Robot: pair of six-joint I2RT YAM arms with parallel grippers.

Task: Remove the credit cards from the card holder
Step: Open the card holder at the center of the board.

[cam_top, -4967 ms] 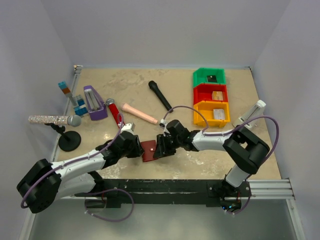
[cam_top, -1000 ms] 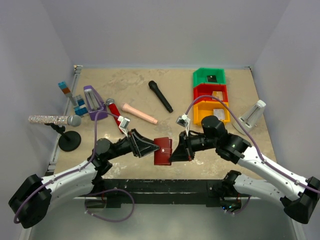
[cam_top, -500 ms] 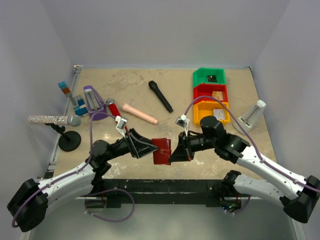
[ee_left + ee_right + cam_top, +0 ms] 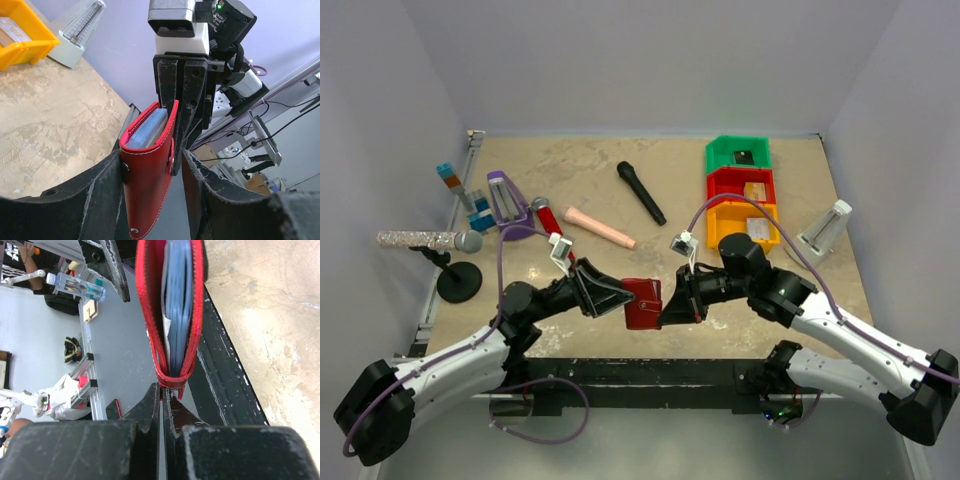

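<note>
Right now my two tools meet over the near edge of the table (image 4: 570, 170), with the card holder (image 4: 643, 303) held up between them, clear of the surface and standing on edge. My right tool (image 4: 162, 395) is pinched tight, its jaws pressed together on the red leather at the holder's folded end; whether it has the small tab or the cover itself I cannot tell. My left tool (image 4: 152, 160) comes in from the other side with its jaws part-way apart, astride the holder. One of its fingers (image 4: 100, 200) lies against the red cover, and the other stands just beside the snap side with a thin gap showing, so it is not clamped. The holder is nearly folded shut, its two red covers close together around the pale grey-blue sleeves (image 4: 177, 305); from either wrist view I cannot make out any card inside them. Three credit cards (image 4: 754, 190) lie in the stacked bins at the far right of the table, well apart from the holder: a black one in the green bin (image 4: 720, 158), a tan one in the red bin (image 4: 722, 188) and a pale grey one in the yellow bin (image 4: 724, 228). A black microphone (image 4: 640, 192) lies further back on the table.
</note>
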